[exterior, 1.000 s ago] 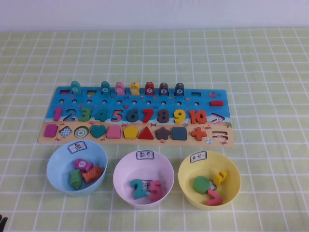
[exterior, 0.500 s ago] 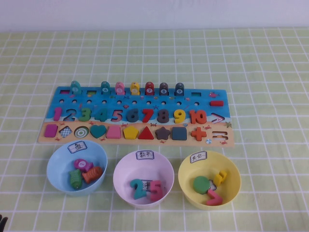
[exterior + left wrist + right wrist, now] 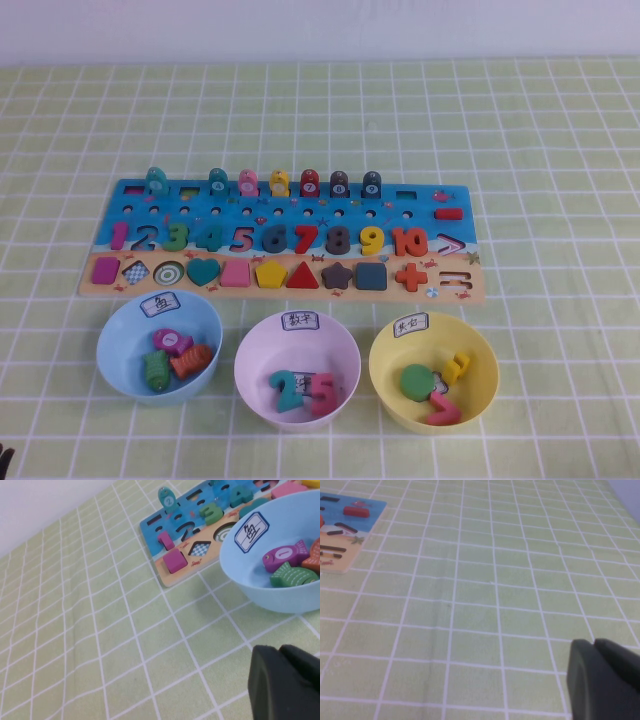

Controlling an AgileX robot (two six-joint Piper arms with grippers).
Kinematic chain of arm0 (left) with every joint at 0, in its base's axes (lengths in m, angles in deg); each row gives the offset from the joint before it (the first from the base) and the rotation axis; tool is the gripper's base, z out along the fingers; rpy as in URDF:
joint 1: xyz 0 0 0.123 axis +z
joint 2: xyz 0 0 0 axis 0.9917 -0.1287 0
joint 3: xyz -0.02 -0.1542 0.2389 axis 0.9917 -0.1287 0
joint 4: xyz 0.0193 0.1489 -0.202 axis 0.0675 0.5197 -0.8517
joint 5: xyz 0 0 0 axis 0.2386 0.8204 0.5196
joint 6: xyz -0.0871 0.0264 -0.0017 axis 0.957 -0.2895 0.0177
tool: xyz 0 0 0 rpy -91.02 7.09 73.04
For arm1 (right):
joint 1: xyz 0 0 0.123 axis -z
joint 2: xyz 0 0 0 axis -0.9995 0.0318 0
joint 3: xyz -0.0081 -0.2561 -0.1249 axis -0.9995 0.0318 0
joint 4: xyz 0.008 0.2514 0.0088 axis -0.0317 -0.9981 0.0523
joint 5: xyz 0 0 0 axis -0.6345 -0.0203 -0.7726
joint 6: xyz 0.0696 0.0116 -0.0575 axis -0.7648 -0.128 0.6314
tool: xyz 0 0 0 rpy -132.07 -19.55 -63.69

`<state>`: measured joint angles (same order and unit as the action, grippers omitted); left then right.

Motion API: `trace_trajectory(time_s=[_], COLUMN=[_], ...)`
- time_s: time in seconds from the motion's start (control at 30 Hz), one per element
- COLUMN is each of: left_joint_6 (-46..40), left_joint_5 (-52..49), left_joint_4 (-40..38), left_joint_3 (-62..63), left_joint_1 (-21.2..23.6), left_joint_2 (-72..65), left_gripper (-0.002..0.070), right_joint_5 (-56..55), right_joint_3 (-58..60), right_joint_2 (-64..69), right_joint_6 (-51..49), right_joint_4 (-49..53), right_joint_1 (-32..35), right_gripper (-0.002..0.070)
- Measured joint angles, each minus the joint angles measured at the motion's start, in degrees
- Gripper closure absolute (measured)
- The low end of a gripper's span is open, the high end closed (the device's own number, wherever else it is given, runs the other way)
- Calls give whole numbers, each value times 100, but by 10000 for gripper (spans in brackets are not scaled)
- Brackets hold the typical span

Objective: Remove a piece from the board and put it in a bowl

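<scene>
The magenta-purple piece (image 3: 105,269) lies in the leftmost slot of the tan strip of the board (image 3: 420,205). It also shows in the left wrist view (image 3: 175,560), at the board's near corner (image 3: 150,527). The yellow bowl (image 3: 487,352) stands in front of the board's right end and holds a green disc and some number pieces. My left gripper (image 3: 280,649) is shut and empty, low over the cloth near the table's front left, well short of the piece. My right gripper (image 3: 595,641) is shut and empty over bare cloth to the right of the board (image 3: 340,555).
A light blue bowl (image 3: 115,330) with fish pieces stands in front of the board's left end, close to my left gripper. A pale pink bowl (image 3: 350,350) with numbers stands in the middle. Green checked cloth covers the table.
</scene>
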<state>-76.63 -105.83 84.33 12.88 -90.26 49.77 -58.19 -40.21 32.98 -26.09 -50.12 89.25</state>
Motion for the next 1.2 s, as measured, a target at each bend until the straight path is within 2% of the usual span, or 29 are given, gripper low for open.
trace_trajectory(time_s=[0.57,0.83,0.93,1.0,1.03,1.13,1.2], left_joint_6=[0,110,763,1555,2243,3759,4249], left_joint_5=[28,509,1054,1358,1519,1884,2253], left_joint_4=[67,-107,-1009,-2102,-2905,-4472,-5132], left_joint_3=[0,0,-11,-11,-11,-11,-11], left_joint_1=[0,0,0,0,0,0,0], left_joint_2=[0,0,0,0,0,0,0], left_gripper=[683,682,682,683,683,682,682], right_joint_5=[0,0,0,0,0,0,0], right_joint_3=[0,0,0,0,0,0,0], right_joint_2=[0,0,0,0,0,0,0], right_joint_6=[0,0,0,0,0,0,0], right_joint_4=[0,0,0,0,0,0,0], right_joint_1=[0,0,0,0,0,0,0], right_gripper=[694,694,694,694,694,694,694])
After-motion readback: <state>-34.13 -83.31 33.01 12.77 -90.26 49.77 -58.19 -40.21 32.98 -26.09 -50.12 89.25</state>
